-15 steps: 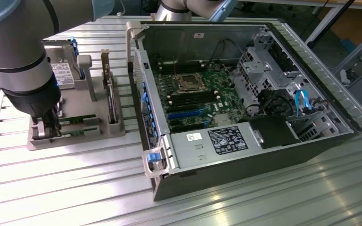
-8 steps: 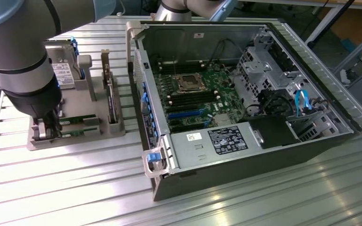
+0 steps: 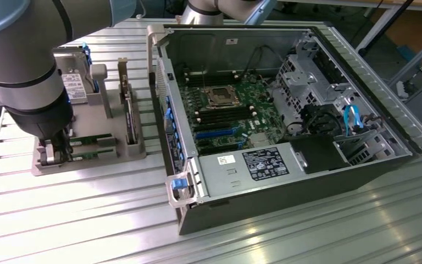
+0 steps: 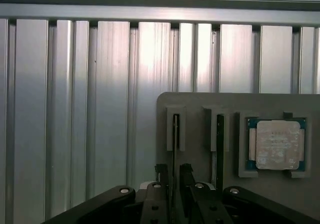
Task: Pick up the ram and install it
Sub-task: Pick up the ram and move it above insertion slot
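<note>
Two dark gripper fingers (image 4: 161,176) stand spread, one on each side of the ram (image 4: 175,134), a thin green circuit-board stick seen edge-on. There is a gap at each face, so your gripper (image 4: 173,170) pinches nothing.

The stick stands on its long edge in a narrow slot of the flat grey fixture tray (image 4: 200,101), close to one corner of that tray. A second thin stick (image 4: 220,144) stands in the neighbouring slot. Past it, a square silver-capped processor chip (image 4: 277,145) lies in its own pocket.

The tray rests on the ribbed aluminium table (image 3: 86,220), toward the table's edge at the exterior view's left. Just beside the tray lies the open black computer case (image 3: 292,181), its green motherboard (image 3: 229,110) facing up.

Judge the stick light, stiff and brittle. Hold its flat faces midway along the upper edge and squarely, since a skewed pinch would likely tilt it in the slot.
</note>
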Available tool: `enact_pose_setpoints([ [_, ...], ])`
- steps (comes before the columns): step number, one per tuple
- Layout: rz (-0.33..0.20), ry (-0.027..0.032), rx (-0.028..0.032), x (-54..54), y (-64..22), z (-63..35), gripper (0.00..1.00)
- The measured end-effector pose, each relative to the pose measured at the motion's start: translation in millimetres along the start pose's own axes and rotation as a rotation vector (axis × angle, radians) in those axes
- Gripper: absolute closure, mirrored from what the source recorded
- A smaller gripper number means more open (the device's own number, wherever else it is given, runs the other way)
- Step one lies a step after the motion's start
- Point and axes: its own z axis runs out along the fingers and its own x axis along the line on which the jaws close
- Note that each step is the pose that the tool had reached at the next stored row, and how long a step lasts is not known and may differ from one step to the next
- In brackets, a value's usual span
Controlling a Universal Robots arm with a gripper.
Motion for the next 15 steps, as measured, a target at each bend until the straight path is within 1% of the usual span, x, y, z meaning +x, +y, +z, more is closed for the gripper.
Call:
enact_pose_setpoints([
  [7, 0.000, 0.0001, -0.0003, 1.4, -6.9, -0.4, 0.76],
  [15, 0.000, 0.0002, -0.0003, 2.7, -18.5, -0.9, 0.76],
])
